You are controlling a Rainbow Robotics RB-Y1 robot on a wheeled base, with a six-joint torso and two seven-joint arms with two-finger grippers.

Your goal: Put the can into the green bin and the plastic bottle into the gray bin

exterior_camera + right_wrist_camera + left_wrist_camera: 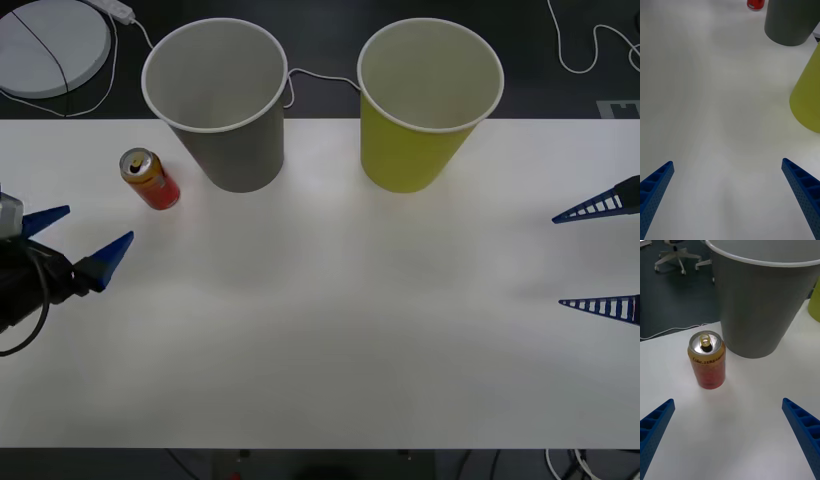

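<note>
The small red can (pixel 150 179) with its gold top stands upright on the white table, just left of the gray bin (pixel 222 110). To the gray bin's right stands the green bin (pixel 425 110). My left gripper (pixel 80 240) is open near the table's left edge, a short way in front of the can (pixel 706 362) and apart from it. My right gripper (pixel 600 255) hangs open at the right edge, far from both bins. From the right wrist, the can (pixel 755 4), gray bin (pixel 792 20) and green bin (pixel 808 95) lie ahead. The plastic bottle is out of view.
The white table (pixel 330 320) stretches wide in front of the bins. Behind its far edge lie a round white disc (pixel 50 45) and white cables (pixel 590 50) on a dark floor. An office chair base (pixel 679 257) stands beyond the table.
</note>
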